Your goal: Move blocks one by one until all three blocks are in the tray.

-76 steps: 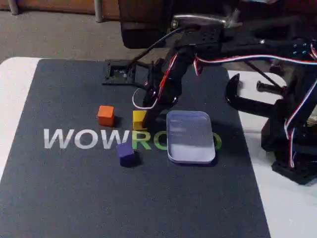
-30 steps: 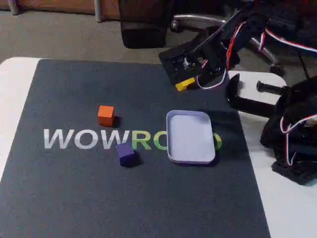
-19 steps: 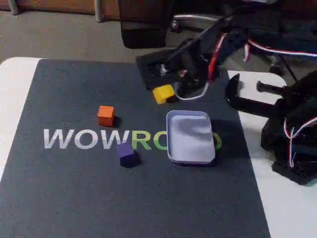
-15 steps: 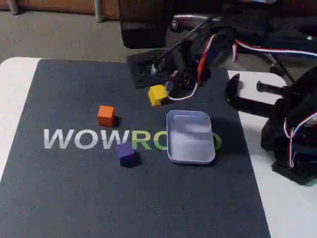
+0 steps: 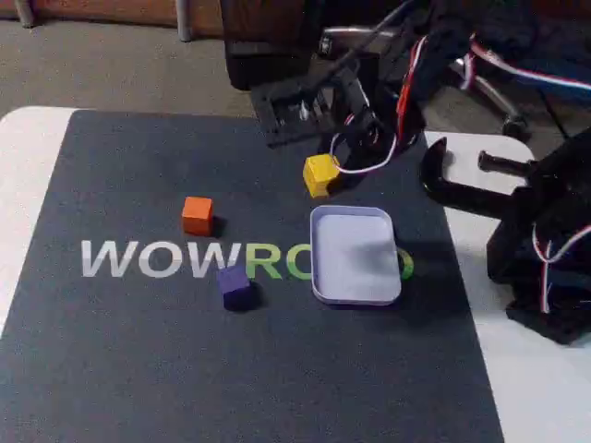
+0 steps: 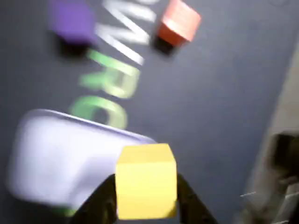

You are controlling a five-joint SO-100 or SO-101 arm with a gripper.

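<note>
Gripper: the gripper [image 6: 145,205] is clamped on the yellow block [image 6: 146,181] — in the wrist view a dark finger presses each side face, and the cube sits square between them. In the fixed view the gripper [image 5: 325,171] hangs in the air with the yellow block [image 5: 320,173] at its tip, clear of the mat.

Key relation: the tray [image 5: 355,254] lies just ahead of and below the held cube, toward the camera and slightly right in the fixed view. In the wrist view the tray [image 6: 60,158] spreads to the left of the block, its near rim passing just behind it — so the cube looks poised over the rim or just outside it, not over the middle; which of the two I cannot tell.

Tray axis: its long side runs away from the camera in the fixed view, roughly across the arm's reach.

Tray contents: nothing lies in it.

Other blocks: the orange block [image 5: 197,216] and the purple block [image 5: 236,287] rest on the dark mat [image 5: 138,369], well left of the tray and apart from each other.

Step, as I judge it: carrying the first of three; a short advance over the tray floor, then release.
</note>
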